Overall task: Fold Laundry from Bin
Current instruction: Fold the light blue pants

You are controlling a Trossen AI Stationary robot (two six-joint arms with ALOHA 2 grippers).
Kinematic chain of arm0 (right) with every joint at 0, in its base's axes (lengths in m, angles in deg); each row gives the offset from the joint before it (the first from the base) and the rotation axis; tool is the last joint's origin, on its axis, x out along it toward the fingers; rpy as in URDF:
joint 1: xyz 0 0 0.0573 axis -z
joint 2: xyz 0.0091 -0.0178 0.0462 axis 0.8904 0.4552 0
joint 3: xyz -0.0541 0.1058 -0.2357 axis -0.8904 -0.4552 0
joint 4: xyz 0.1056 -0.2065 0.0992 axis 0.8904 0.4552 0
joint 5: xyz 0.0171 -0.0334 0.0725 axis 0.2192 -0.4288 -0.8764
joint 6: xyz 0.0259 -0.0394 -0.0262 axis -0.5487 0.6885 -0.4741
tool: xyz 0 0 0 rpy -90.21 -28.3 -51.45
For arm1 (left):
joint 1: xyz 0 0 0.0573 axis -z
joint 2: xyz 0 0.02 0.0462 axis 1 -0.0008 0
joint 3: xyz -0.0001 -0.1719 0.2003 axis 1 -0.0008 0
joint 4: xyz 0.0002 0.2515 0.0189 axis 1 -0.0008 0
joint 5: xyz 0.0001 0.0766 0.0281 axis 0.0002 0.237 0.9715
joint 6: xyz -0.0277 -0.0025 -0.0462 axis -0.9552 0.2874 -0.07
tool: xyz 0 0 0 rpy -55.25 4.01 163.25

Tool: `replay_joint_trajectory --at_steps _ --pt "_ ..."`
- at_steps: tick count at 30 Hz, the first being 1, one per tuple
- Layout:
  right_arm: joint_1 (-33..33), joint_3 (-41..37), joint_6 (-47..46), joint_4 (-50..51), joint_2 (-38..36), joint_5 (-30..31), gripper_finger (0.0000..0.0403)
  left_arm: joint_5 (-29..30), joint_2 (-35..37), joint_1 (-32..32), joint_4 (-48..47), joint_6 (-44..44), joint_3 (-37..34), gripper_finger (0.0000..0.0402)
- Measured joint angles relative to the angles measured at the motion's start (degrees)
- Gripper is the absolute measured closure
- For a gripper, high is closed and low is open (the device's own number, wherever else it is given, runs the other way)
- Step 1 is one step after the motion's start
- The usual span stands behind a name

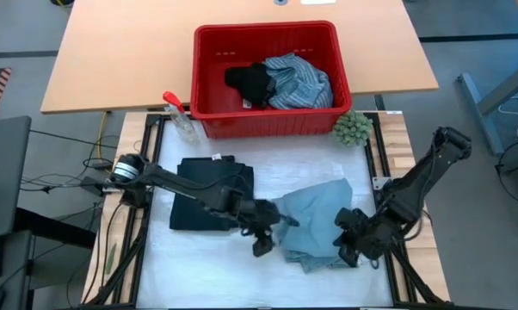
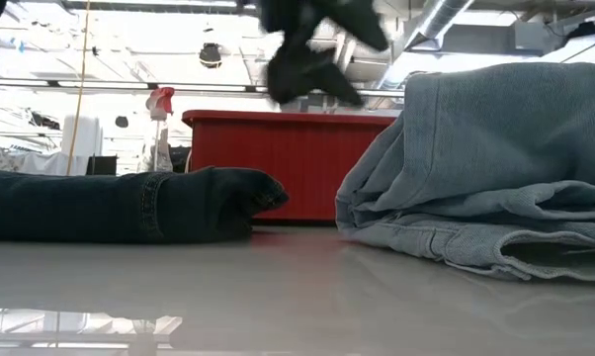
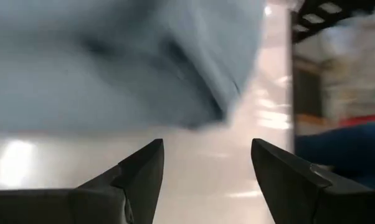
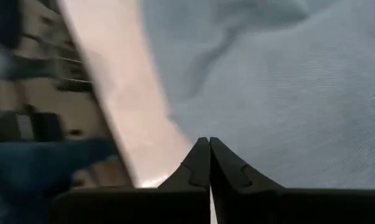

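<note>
Two grippers flank the jeans (image 1: 315, 220) at lower centre of the high view.
Left gripper (image 1: 261, 241) stands open and empty by their left edge; right gripper (image 1: 349, 250), pinched shut, seems empty at their lower right. Bin (image 1: 209, 86), upper centre, holds a striped shirt (image 1: 302, 79) and black piece (image 1: 250, 83); navy piece (image 1: 203, 194) lies centre left.

No text, label or number can be read anywhere.
</note>
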Motion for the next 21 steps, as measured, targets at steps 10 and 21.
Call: replay_joint_trajectory --at_steps 10,21 --pt "-12.9 1.6 -22.6 2.4 -1.8 10.6 0.0306 6.5 4.8 6.5 22.1 -11.0 -11.7 0.0174" --pt "-18.6 -3.4 -40.4 4.2 1.8 11.9 0.0155 11.4 4.7 6.1 22.7 -13.4 -11.7 0.0174"
